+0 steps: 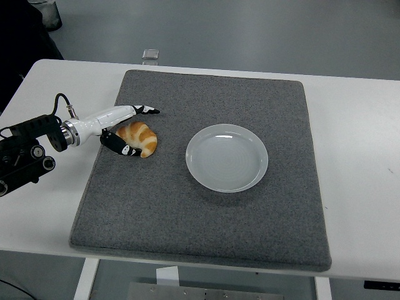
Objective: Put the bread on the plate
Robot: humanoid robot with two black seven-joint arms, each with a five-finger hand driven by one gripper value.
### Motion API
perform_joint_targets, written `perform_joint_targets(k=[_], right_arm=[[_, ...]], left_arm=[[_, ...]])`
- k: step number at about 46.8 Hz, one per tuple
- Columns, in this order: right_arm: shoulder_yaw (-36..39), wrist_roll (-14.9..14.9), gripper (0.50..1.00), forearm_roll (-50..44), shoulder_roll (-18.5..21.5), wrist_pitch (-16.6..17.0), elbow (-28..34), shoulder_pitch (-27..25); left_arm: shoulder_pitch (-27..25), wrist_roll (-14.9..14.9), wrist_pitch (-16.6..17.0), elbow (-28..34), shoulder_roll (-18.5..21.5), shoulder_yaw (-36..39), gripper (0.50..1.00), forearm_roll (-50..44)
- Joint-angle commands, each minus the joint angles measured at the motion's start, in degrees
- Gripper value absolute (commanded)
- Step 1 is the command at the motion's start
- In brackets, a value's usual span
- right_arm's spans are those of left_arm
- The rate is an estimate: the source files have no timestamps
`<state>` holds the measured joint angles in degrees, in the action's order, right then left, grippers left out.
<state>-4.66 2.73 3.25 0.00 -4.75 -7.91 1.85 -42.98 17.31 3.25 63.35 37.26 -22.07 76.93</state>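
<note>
A golden croissant (140, 137) lies on the grey mat (206, 206), left of an empty white plate (227, 157) at the mat's middle. My left hand (134, 128) reaches in from the left edge and brackets the croissant. One white finger with a black tip stretches past the croissant's far side, and a dark thumb lies along its near side. The fingers stand spread around the bread, touching or nearly touching it, and the croissant rests on the mat. The right arm is out of view.
The grey mat covers most of the white table (362, 137). A small clear object (150, 55) sits at the table's far edge. The left arm's black wrist housing (28, 153) hangs over the table's left side.
</note>
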Motion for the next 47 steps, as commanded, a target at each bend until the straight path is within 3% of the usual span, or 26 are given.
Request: perform_joint_targets(k=[1, 16, 25, 37, 47], right_arm=[[0.0, 0.0, 0.952, 0.0, 0.0, 0.0, 0.0, 0.0], [0.0, 0.0, 0.952, 0.0, 0.0, 0.0, 0.0, 0.0], [0.0, 0.0, 0.952, 0.0, 0.0, 0.0, 0.0, 0.0], [0.0, 0.0, 0.952, 0.0, 0.0, 0.0, 0.0, 0.0], [0.0, 0.0, 0.952, 0.0, 0.0, 0.0, 0.0, 0.0]], left_arm=[[0.0, 0.0, -0.1, 0.0, 0.0, 0.1, 0.924, 0.1], [-0.1, 0.2, -0.3, 0.3, 0.2, 0.1, 0.716, 0.6], [-0.2, 0.7, -0.3, 0.5, 0.4, 0.1, 0.500, 2.1], [-0.8, 0.8, -0.2, 0.6, 1.0, -0.3, 0.500, 5.4], [-5.1, 0.8, -0.2, 0.1, 1.6, -0.6, 0.500, 5.0]])
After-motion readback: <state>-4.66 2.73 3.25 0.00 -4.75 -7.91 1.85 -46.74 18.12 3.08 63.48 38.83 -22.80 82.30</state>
